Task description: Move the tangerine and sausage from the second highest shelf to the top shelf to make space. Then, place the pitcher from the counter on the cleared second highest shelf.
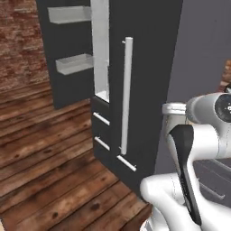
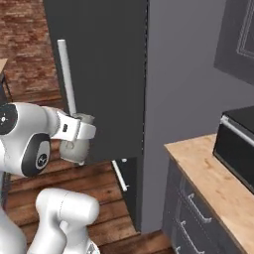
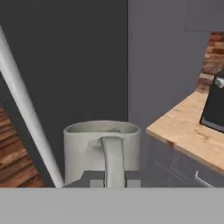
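The pincer (image 3: 114,181) is clamped on the handle of the grey pitcher (image 3: 101,151), holding it upright in the air just in front of the dark fridge door (image 2: 99,74) beside its long white handle (image 2: 67,74), well left of the tan worktop (image 2: 208,168) carrying the black microwave (image 2: 238,144).

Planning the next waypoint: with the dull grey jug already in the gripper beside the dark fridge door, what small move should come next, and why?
Probably carry the dull grey jug around the dark fridge door toward the open side. The gripper is shut on its handle, but the door's closed face with its long white handle stands between the jug and the interior.
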{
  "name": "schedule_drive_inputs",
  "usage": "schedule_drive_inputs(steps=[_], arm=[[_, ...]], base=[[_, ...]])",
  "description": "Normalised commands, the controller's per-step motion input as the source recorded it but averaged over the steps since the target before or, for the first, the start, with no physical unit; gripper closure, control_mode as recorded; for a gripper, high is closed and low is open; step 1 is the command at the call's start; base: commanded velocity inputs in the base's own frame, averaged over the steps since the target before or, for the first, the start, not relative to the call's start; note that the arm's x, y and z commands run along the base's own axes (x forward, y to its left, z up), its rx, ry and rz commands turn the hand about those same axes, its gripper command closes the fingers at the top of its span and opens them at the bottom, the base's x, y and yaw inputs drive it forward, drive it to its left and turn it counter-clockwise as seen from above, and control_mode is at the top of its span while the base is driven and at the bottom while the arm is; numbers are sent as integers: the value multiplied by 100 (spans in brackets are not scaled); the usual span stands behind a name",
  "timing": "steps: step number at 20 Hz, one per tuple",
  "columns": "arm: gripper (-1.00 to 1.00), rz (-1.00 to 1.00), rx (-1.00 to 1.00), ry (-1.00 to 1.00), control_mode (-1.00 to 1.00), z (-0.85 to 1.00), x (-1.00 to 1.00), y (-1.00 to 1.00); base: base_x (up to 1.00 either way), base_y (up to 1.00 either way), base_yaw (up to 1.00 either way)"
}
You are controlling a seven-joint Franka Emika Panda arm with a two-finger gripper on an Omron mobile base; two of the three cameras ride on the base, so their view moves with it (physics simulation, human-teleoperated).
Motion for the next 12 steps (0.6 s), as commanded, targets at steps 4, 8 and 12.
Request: schedule_drive_inputs(steps=[4,8,12], arm=[[100,0,0,0,100,0,0,0],[100,0,0,0,100,0,0,0],[100,0,0,0,100,0,0,0]], base=[[1,100,54],[30,100,48],[68,61,34]])
